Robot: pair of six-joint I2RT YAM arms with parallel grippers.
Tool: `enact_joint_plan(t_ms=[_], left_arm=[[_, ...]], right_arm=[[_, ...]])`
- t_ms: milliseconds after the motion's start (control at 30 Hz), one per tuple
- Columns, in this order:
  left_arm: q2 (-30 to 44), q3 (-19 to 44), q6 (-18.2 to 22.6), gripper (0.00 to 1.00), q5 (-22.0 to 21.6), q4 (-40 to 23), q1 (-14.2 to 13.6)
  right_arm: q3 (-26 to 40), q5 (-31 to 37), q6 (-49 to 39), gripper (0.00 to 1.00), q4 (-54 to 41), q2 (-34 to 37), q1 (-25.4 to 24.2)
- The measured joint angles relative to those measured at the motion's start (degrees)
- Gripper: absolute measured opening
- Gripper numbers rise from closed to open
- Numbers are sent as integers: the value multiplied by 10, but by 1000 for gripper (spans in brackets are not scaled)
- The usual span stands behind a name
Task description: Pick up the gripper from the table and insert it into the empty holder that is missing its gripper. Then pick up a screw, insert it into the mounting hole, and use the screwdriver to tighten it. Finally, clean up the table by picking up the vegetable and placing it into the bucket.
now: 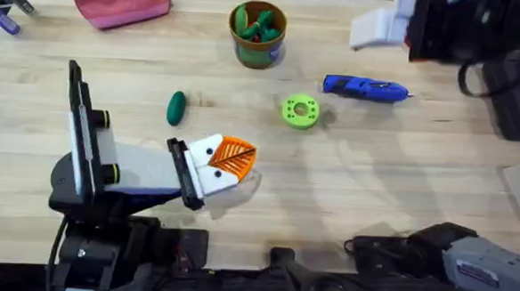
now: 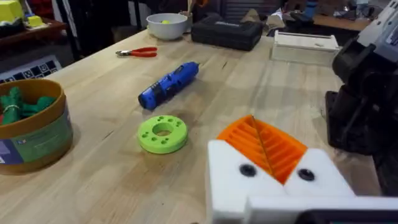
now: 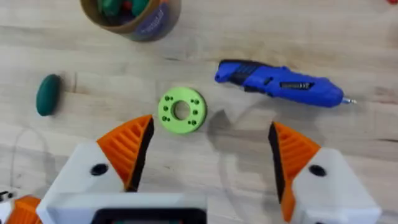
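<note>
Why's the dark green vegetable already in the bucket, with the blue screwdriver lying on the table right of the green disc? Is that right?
Not quite. The vegetable is still on the table, left of the bucket and apart from it; the overhead view shows this. The rest holds: the screwdriver lies on the table right of the green disc.

- Illumination: bright, even, from above.
- Shadows: soft, short, cast on the tabletop (image 1: 401, 180).
- Blur: the right arm (image 1: 462, 31) close under the overhead camera is indistinct.
</note>
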Motion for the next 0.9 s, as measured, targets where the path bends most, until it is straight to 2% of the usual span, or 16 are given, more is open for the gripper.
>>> enact_joint_plan(t_ms=[200, 233, 267, 400, 433, 467, 633, 700, 800, 900], left_arm=[[0, 0, 0, 21, -4, 1, 0], [0, 0, 0, 47, -5, 1, 0], [0, 0, 2, 179, -6, 1, 0], [0, 0, 2, 815, -7, 1, 0], [0, 0, 1, 935, -7, 1, 0], [0, 0, 0, 975, -8, 1, 0], [0, 0, 0, 985, -15, 6, 0], [0, 0, -11, 986, -32, 12, 0], [0, 1, -56, 985, -83, 15, 9], [0, 22, -75, 986, -133, -9, 26]], right_arm=[[-54, 2, 16, 991, 7, -32, 0], [-56, 2, 16, 991, 7, -32, 0], [-58, 2, 18, 991, 7, -32, 0], [-59, 4, 20, 992, 10, -32, 0], [-59, 4, 20, 992, 10, -32, 0], [-59, 4, 20, 992, 10, -32, 0], [-59, 4, 21, 994, 10, -32, 0], [-59, 4, 20, 994, 11, -32, 0], [-60, 6, 21, 992, 11, -32, 0], [-60, 6, 21, 992, 11, -32, 0]])
